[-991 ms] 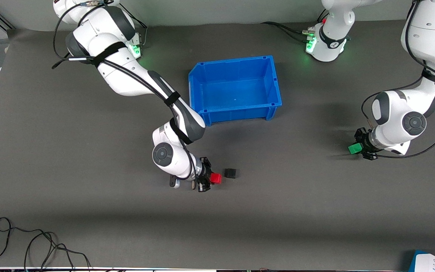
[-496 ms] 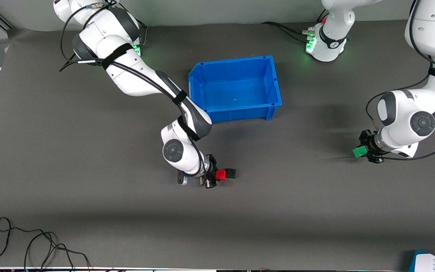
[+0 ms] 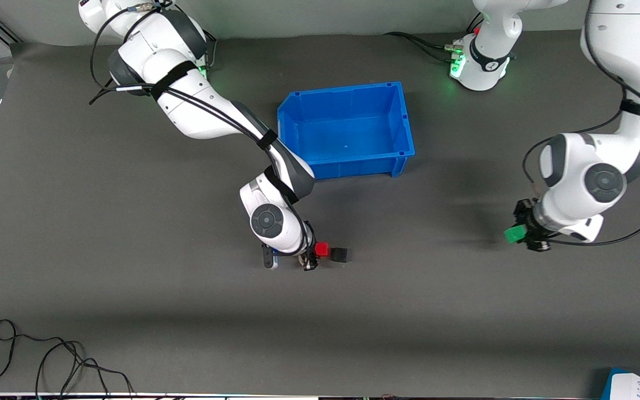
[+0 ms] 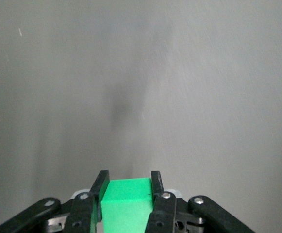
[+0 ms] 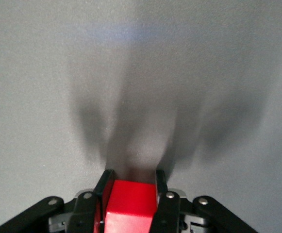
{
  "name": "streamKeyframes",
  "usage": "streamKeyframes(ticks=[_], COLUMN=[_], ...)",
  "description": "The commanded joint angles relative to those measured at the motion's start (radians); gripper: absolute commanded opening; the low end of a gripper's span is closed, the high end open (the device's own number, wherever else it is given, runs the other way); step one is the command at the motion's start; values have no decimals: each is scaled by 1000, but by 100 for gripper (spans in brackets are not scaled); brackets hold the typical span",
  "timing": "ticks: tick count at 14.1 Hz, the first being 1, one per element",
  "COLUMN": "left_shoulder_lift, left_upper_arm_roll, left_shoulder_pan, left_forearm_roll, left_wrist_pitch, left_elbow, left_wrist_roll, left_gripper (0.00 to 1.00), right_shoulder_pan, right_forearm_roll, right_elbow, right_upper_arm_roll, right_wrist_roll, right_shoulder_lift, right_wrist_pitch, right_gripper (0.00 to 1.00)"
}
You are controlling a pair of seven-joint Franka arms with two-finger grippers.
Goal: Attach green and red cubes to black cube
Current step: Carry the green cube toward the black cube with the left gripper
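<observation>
My right gripper is shut on the red cube low over the table, near the front camera's side of the blue bin. The red cube sits right against the black cube, which lies on the mat. In the right wrist view the red cube fills the gap of the right gripper; the black cube is out of that view. My left gripper is shut on the green cube well above the mat at the left arm's end. The left wrist view shows the green cube in the left gripper.
An empty blue bin stands mid-table, farther from the front camera than the cubes. A black cable lies at the near edge toward the right arm's end. A white and blue object sits at the near corner.
My right gripper has carried the red cube across the gap until it is against the black cube. My left gripper with the green cube has shifted slightly toward the table's middle.
</observation>
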Motion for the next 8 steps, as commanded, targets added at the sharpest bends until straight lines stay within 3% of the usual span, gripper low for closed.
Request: streamKeyframes(ticks=[1,8], left_shoulder_lift=[-16,29], left_upper_arm_roll=[14,13], left_shoulder_pan=[-87,-185], left_forearm_roll=[10,1], left_wrist_pitch=[-31,-22], left_elbow=[38,136], left_wrist_roll=[-66,-103], left_gripper=[0,0], right_shoulder_pan=[2,3], right_forearm_roll=[34,48], right_elbow=[61,86], right_upper_arm_roll=[-9,-8], right_wrist_roll=[41,63], right_shoulder_lift=[10,27], right_wrist_pitch=[-19,30], right_gripper=[18,18])
